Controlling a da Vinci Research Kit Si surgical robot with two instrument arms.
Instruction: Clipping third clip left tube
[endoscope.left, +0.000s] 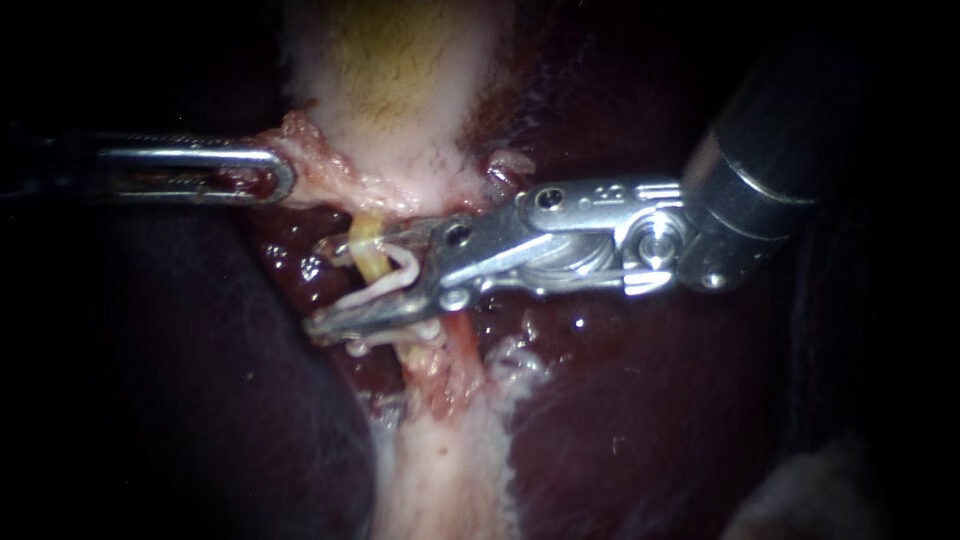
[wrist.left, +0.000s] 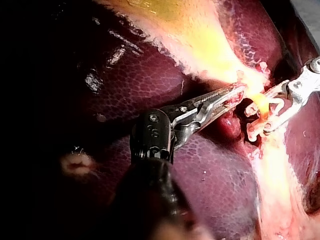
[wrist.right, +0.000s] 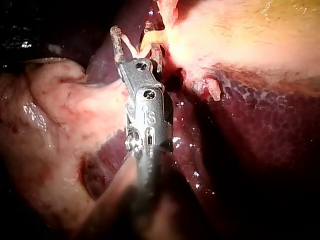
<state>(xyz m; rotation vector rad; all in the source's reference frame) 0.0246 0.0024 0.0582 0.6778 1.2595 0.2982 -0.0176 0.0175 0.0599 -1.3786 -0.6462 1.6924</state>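
A thin yellow tube (endoscope.left: 368, 255) runs down from the pale gallbladder (endoscope.left: 400, 70); it is the left of two tubes. My right instrument (endoscope.left: 322, 285) comes in from the upper right. Its jaws stand apart on either side of this tube and hold a white clip (endoscope.left: 390, 285) that straddles it. The left wrist view shows the same right instrument (wrist.left: 249, 121) and clip (wrist.left: 271, 104) across the tube (wrist.left: 261, 105). My left instrument (endoscope.left: 285, 180) is shut on frayed tissue at the gallbladder's lower end and holds it to the left.
Dark red liver (endoscope.left: 650, 400) surrounds the site. A reddish tube (endoscope.left: 460, 345) runs just to the right of the yellow one. A white clip-like piece (endoscope.left: 362, 346) shows just under the right instrument's lower jaw. Pale tissue (endoscope.left: 440, 470) continues downward.
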